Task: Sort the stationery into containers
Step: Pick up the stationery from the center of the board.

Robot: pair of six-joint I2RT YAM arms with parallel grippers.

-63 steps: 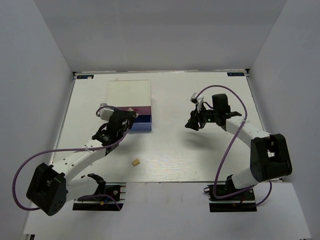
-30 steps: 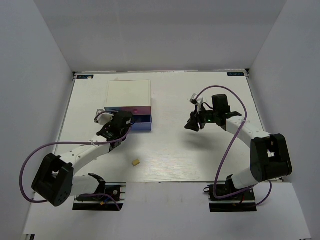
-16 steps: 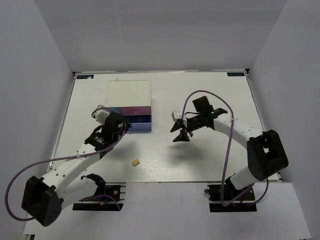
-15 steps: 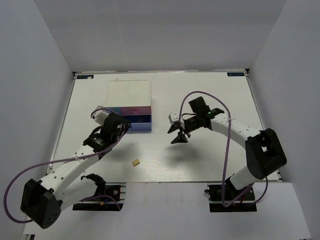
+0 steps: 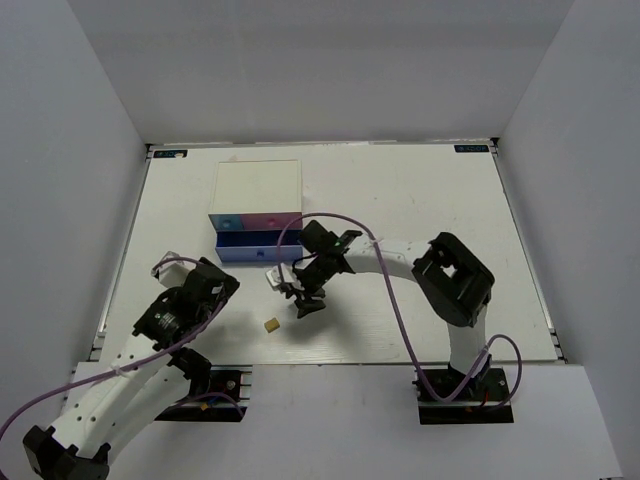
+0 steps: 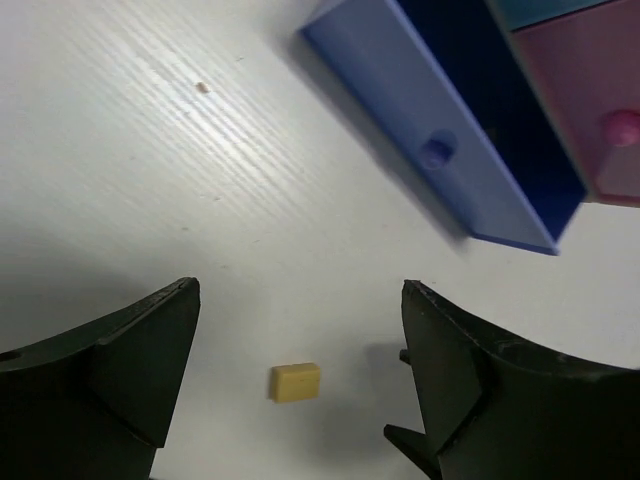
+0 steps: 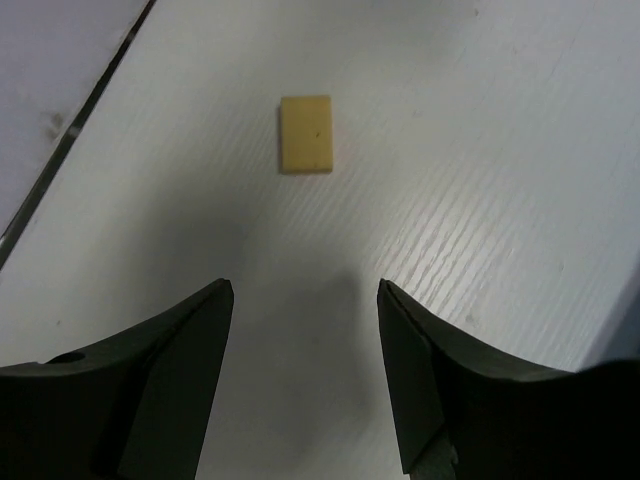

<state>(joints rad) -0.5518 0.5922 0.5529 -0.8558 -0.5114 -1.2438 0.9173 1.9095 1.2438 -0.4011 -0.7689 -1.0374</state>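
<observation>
A tan eraser block [image 5: 270, 325] [image 6: 295, 381] [image 7: 306, 133] lies alone on the white table in front of the drawer box [image 5: 256, 186]. The box's blue drawer [image 5: 246, 253] [image 6: 440, 150] stands pulled out. Beside it the pink drawer front [image 5: 276, 220] [image 6: 590, 120] is closed. My right gripper [image 5: 299, 306] [image 7: 305, 300] hovers open just right of the eraser, nothing between its fingers. My left gripper [image 5: 220, 284] [image 6: 300, 292] is open and empty, left of the eraser and short of it. No highlighters are in view.
Grey walls close in the table [image 5: 420, 200] on three sides. The right arm [image 5: 400, 262] stretches leftward across the middle of the table. Both arm bases sit at the near edge.
The right arm has swept left across the table to the eraser. The left arm has drawn back from the drawer box toward the near left, and its jaws have widened.
</observation>
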